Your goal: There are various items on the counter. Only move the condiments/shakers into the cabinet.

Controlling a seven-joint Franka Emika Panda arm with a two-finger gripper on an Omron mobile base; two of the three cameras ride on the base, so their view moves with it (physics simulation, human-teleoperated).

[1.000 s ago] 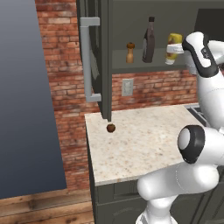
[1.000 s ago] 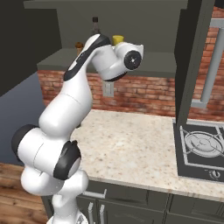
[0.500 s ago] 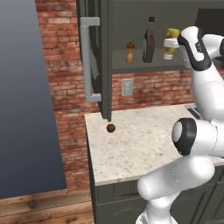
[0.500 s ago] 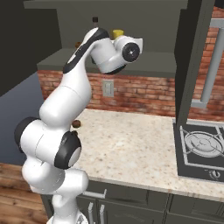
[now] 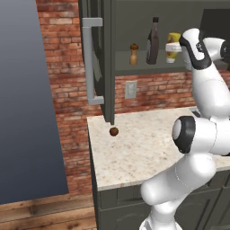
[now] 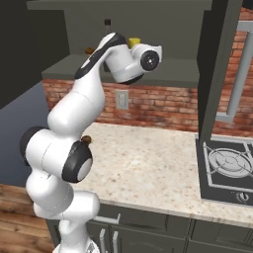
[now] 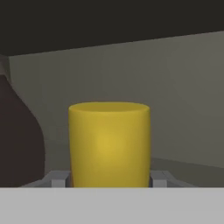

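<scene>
On cabinet [image 5: 108, 54] shelf: 1 shaker [image 5: 133, 54], 1 dark bottle [image 5: 153, 41], 1 yellow bottle [image 5: 172, 46]. Gripper [image 7: 109, 178] fingers flanking yellow bottle; grip unclear. 1 ball [image 5: 114, 131] on counter [image 5: 143, 148].

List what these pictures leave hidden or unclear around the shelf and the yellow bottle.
- Gripper: in the hand view the grey band cuts off the finger tips; grip on the yellow bottle cannot be confirmed.
- Yellow bottle's base: cut off in the hand view; the hand covers the bottle's middle in the left base view.
- Dark bottle: the arm hides most of it in the right base view.
- Brown ball: edge behind the arm in the right base view.
</scene>
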